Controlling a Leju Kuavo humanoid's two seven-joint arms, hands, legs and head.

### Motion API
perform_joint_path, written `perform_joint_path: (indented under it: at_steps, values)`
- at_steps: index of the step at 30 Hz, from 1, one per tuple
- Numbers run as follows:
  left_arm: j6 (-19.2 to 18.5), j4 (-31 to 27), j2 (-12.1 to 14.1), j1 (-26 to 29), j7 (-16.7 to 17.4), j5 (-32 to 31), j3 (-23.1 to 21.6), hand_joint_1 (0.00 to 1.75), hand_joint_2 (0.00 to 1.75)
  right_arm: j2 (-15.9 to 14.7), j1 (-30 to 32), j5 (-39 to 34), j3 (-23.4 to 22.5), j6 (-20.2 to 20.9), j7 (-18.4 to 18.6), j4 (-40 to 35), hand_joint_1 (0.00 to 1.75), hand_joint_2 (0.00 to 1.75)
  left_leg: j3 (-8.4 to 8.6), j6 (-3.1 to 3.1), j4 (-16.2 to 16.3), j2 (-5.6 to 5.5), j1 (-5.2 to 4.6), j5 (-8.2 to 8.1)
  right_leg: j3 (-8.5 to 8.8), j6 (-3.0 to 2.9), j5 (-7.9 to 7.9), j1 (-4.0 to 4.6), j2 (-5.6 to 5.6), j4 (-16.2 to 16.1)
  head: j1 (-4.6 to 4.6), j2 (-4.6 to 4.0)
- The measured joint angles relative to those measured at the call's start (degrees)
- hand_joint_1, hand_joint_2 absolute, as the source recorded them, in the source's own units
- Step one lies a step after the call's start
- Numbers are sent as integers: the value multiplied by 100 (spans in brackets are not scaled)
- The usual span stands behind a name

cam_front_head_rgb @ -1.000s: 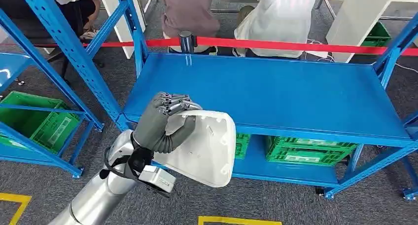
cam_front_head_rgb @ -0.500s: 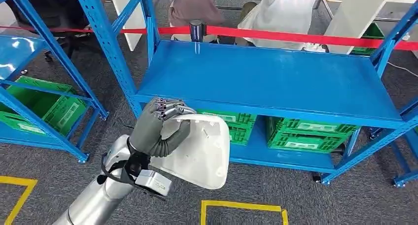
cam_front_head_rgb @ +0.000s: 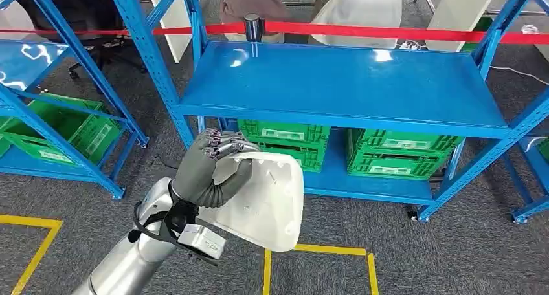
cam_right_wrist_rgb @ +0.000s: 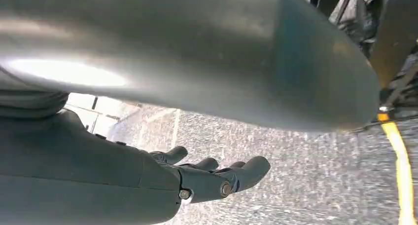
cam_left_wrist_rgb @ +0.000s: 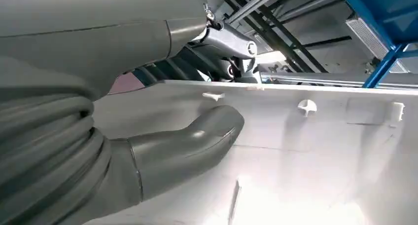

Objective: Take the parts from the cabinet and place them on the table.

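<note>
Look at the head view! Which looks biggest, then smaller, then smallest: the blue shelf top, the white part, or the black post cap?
1. Blue shelf top
2. White part, held by the left hand; nearness to the camera makes it look bigger
3. Black post cap

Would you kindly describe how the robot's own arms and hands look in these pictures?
The left arm is smooth silver metal, with black straps and a small silver box at the wrist. The left hand wears a grey ribbed cover with a thick grey thumb. The right hand has dark grey fingers with small screws.
</note>
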Motion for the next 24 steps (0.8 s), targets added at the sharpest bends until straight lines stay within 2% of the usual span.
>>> perform_joint_path:
  at_steps: [1, 2, 3, 4, 5, 6, 7, 8, 9, 10, 11, 12, 13, 14, 15, 16, 17, 19, 20, 21, 22, 23, 24]
  values:
    - [-4, -18, -22, -7, 2, 0, 0, 175, 175, -2, -3, 7, 2, 2, 0, 0, 0, 0, 448, 16, -604, -7, -1, -216, -28, 35, 43, 10, 2, 17, -7, 0]
    - [-4, -35, -42, -9, -2, 0, 0, 175, 175, -2, -3, 7, 0, 2, -2, 0, 0, 0, 725, 64, -1028, -17, -36, -391, -43, 67, 89, 24, 14, 36, -9, 0]
    - [-4, -46, -48, -9, 2, 0, 2, 175, 175, -2, -1, 7, 0, 2, -2, 0, 0, 0, 625, 127, -999, -17, -44, -371, -26, 109, 162, 20, 7, 7, 4, 0]
    - [-4, -46, -48, -12, -2, 0, 0, 175, 175, -2, -3, 7, 0, 2, -2, 0, 0, 0, 607, 164, -982, -19, -60, -352, -33, 148, 214, 18, 7, -10, -2, 0]
    - [-4, -46, -50, -10, 4, 0, 0, 175, 175, -2, 0, 7, 0, 0, 0, 0, 0, 0, 574, 227, -977, -16, -76, -310, -39, 198, 268, 1, 8, -30, -2, 0]
    - [-4, -46, -55, -12, 2, 0, 0, 175, 175, -4, 19, 7, -2, -7, 0, 0, 0, 0, 521, 303, -1007, 6, -43, -231, -63, 232, 276, -20, 15, -28, -4, 0]
    - [-4, -52, -70, -14, 2, 0, 0, 175, 175, -9, 17, 7, -2, -20, 0, 0, 0, 0, 446, 352, -1002, 33, -43, -161, -131, 252, 15, -32, 29, 102, 0, 0]
    - [-4, -57, -85, -13, 4, 0, 0, 175, 175, -5, 18, 11, -2, -22, 7, 0, 0, 0, 345, 397, -998, 28, -43, -82, -237, 268, -408, -29, 36, 418, 22, 0]
    - [-4, -59, -87, -7, 4, 0, 0, 175, 175, -4, 20, 11, -2, -15, 2, 0, 0, 0, 252, 403, -994, 27, -47, -5, -346, 283, -782, -29, 43, 846, 33, 0]
    - [-4, -59, -83, 4, 4, 0, 0, 175, 175, -4, 17, 13, -2, -15, -2, 0, 0, 0, 165, 406, -984, 28, -58, 69, -444, 296, -1026, -28, 45, 1275, 33, 0]
    - [-4, -57, -83, 19, 2, 0, 0, 175, 175, -4, 15, 13, -2, -11, -4, 0, 0, 0, 70, 406, -968, 34, -64, 140, -500, 301, -1106, -28, 46, 1631, 33, 0]
    - [-4, -57, -81, 40, 0, 0, 0, 175, 175, -7, 16, 20, -2, 20, -18, 0, 0, 0, -58, 394, -940, 35, -66, 223, -452, 298, -970, -26, 46, 1814, 33, 0]
    - [-4, -57, -76, 45, -2, 2, 0, 175, 175, -9, 17, 31, -2, 31, -24, 0, 0, 0, -160, 380, -912, 36, -66, 276, -310, 289, -766, -23, 46, 1744, 33, 0]
    - [-4, -57, -74, 45, -4, 2, 2, 175, 175, -13, 18, 39, -2, 54, -41, 0, 0, 0, -257, 365, -879, 36, -65, 325, -80, 272, -569, -22, 46, 1501, 37, 0]
    - [-4, -61, -74, 44, -4, 2, 9, 175, 175, -20, 15, 50, -2, 68, -57, 0, 0, 0, -362, 344, -836, 34, -63, 381, 332, 238, -455, -21, 46, 982, 37, 0]
    - [-4, -76, -74, 44, -4, 2, 9, 175, 175, -26, 1, 59, -2, 70, -74, -2, 0, 0, -411, 319, -794, 37, -61, 422, 731, 196, -655, -14, 58, 422, 35, 0]
    - [-2, -85, -68, 38, -7, 2, 15, 175, 175, -28, -5, 64, -2, 70, -83, -2, 0, 0, -455, 281, -768, 25, -90, 452, 989, 169, -862, 26, 65, -7, 33, 0]
    - [0, -83, -63, 37, -13, 4, 22, 175, 175, -28, -9, 74, -2, 74, -85, -2, 0, 0, -445, 201, -808, 45, -66, 556, 897, 126, -828, 57, 71, 16, 44, 0]
    - [2, -83, -61, 39, -11, 11, 28, 175, 175, -28, -6, 90, -2, 72, -79, -2, 0, 0, -446, 168, -840, 46, -57, 613, 872, 83, -785, 70, 72, 10, 44, 0]
    - [4, -77, -44, 44, -11, 15, 41, 175, 175, -26, 4, 101, -2, 72, -76, 0, 0, 0, -479, 125, -855, 40, -82, 672, 809, 33, -685, 22, 59, -44, 44, 0]
    - [15, -76, -26, 51, -13, 20, 63, 175, 175, -26, -15, 111, -2, 74, -77, 2, 0, 0, -552, 99, -786, 10, -56, 509, 741, -11, -600, 6, 12, -52, 52, 0]
    - [28, -77, -20, 55, -13, 17, 72, 175, 175, -30, -19, 118, -2, 72, -74, 0, 0, 0, -635, 70, -555, 5, -49, 139, 639, -64, -520, 1, 14, -55, 22, 0]
    - [50, -74, -11, 77, -11, 13, 90, 175, 175, -33, -15, 131, -2, 72, -77, 0, 0, 0, -727, 36, -177, 6, -34, -247, 546, -67, -446, 2, 12, -55, 7, 0]
